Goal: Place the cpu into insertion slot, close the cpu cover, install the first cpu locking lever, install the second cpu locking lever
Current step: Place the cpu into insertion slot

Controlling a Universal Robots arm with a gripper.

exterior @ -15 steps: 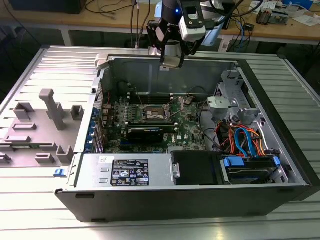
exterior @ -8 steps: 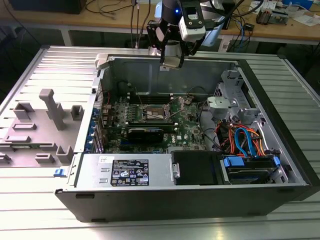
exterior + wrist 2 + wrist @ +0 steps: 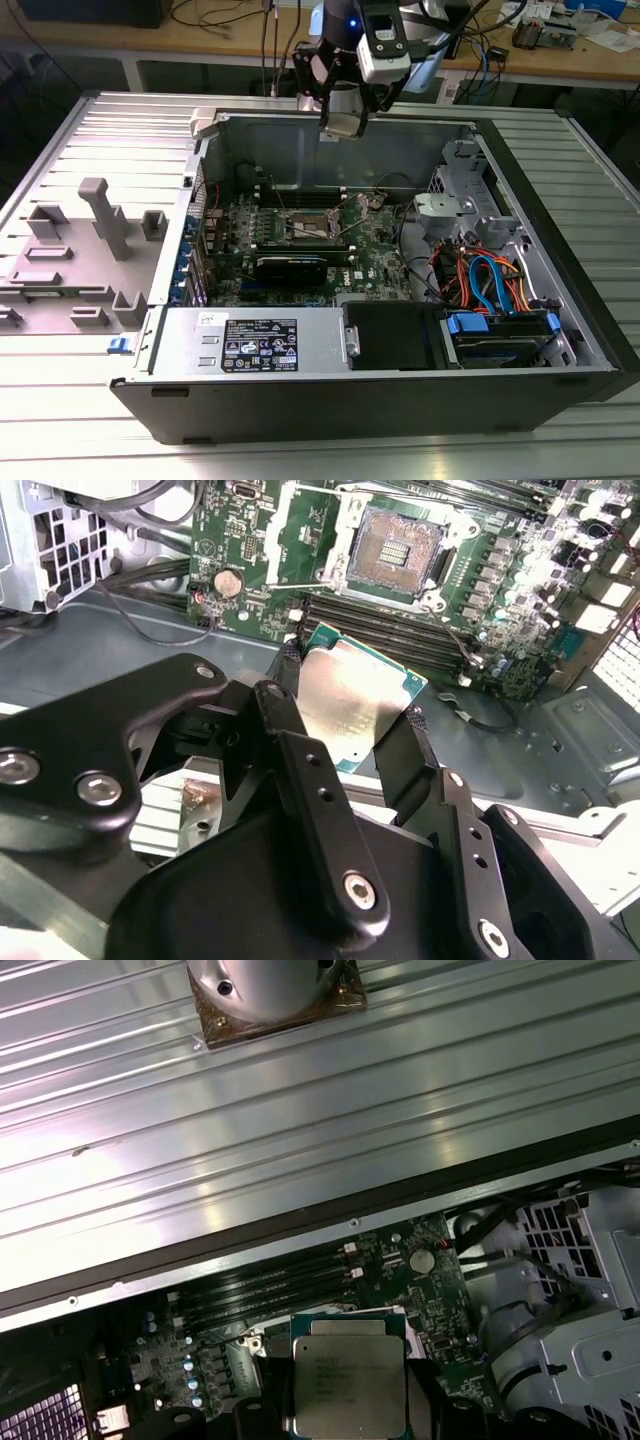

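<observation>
The cpu [image 3: 345, 700] [image 3: 348, 1385] is pinched by its edges between the gripper's [image 3: 352, 687] black fingers [image 3: 415, 742], the jaws closed to the chip's width. It hangs in the air, well apart from the slot [image 3: 398, 550]. The slot lies bare on the motherboard [image 3: 250, 550], just beside the memory slots [image 3: 400, 630]. In the exterior view the gripper [image 3: 340, 120] hovers beyond the slot [image 3: 305, 225], over the case [image 3: 400, 150] wall.

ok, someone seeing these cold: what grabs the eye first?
The shiny square cpu is pinched in the gripper in the second wrist view. Beyond it the insertion slot sits empty, contact grid exposed. In the exterior view, the open computer case lies on a ribbed metal table.
</observation>
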